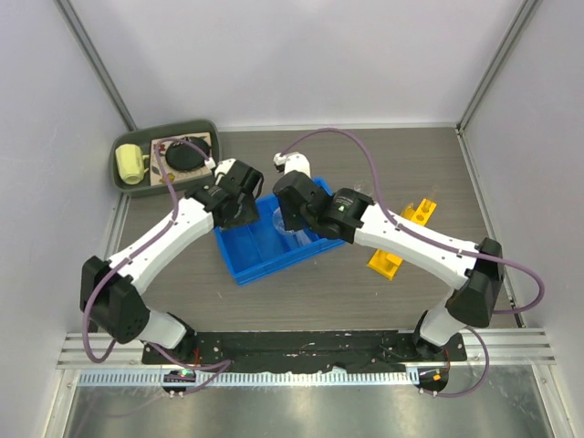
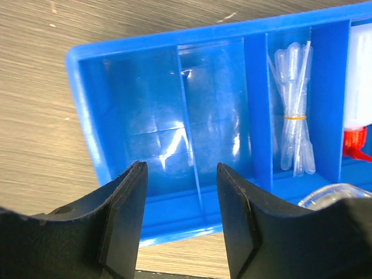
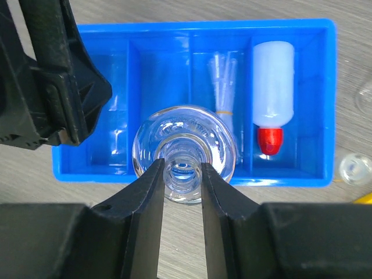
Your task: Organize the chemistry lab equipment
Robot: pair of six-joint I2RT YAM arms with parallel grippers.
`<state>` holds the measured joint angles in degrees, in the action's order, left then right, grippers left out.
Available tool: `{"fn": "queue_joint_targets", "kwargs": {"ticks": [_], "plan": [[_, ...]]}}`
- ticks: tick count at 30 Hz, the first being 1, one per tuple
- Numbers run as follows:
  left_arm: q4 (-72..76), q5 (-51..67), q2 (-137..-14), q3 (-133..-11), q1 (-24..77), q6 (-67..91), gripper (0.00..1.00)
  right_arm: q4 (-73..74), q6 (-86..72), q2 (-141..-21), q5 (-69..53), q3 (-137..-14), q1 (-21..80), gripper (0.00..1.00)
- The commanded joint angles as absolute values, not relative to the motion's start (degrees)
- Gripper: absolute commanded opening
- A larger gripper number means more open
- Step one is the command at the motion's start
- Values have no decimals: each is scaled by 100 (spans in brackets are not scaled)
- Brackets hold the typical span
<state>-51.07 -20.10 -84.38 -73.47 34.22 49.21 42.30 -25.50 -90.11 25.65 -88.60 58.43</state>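
**Flask poised over the tray, ready to go down**

The right fingers (image 3: 152,186) are closed on the neck of a clear glass flask (image 3: 174,136). It hangs upright above the blue divided tray (image 3: 203,26), roughly over the free compartment beside the banded pipettes (image 3: 224,87). The squeeze bottle (image 3: 273,81) lies in the end compartment. The left fingers (image 2: 131,192) stand open with nothing between them over the tray's opposite end, where glare may hide clear glassware. To do this well, centre the bulb between the dividers, lower it straight, and let go only once it rests. The left arm is close and should give room. The yellow rack (image 1: 385,263) waits on the bench (image 1: 438,164).
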Motion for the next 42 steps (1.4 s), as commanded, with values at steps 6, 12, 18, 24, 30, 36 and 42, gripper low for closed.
{"fn": "queue_joint_targets", "kwargs": {"ticks": [6, 12, 18, 24, 30, 36, 42], "plan": [[-5748, -2909, -7507, -7243, 3270, 4140, 55, 3911, -1363, -9587, 891, -9781, 5897, 1], [-5616, -3023, -6672, -6821, 3234, 3692, 59, 4315, -451, -10089, 344, -10415, 5897, 1], [-5827, -3366, -5970, -6636, 3129, 3472, 59, 4403, 158, -10502, 167, -10643, 5889, 1], [-5801, -3392, -5292, -6399, 2795, 3261, 61, 4280, 483, -11065, -263, -10828, 5897, 1], [-5775, -3489, -4703, -6092, 2733, 3191, 63, 4078, 641, -11548, -666, -10986, 5897, 1], [-5652, -3516, -4430, -5775, 2733, 3129, 64, 4147, 747, -11917, -844, -11355, 5906, 1], [-5502, -3542, -4237, -5599, 2733, 3103, 64, 4315, 922, -12111, -905, -11470, 6020, 1]]}}
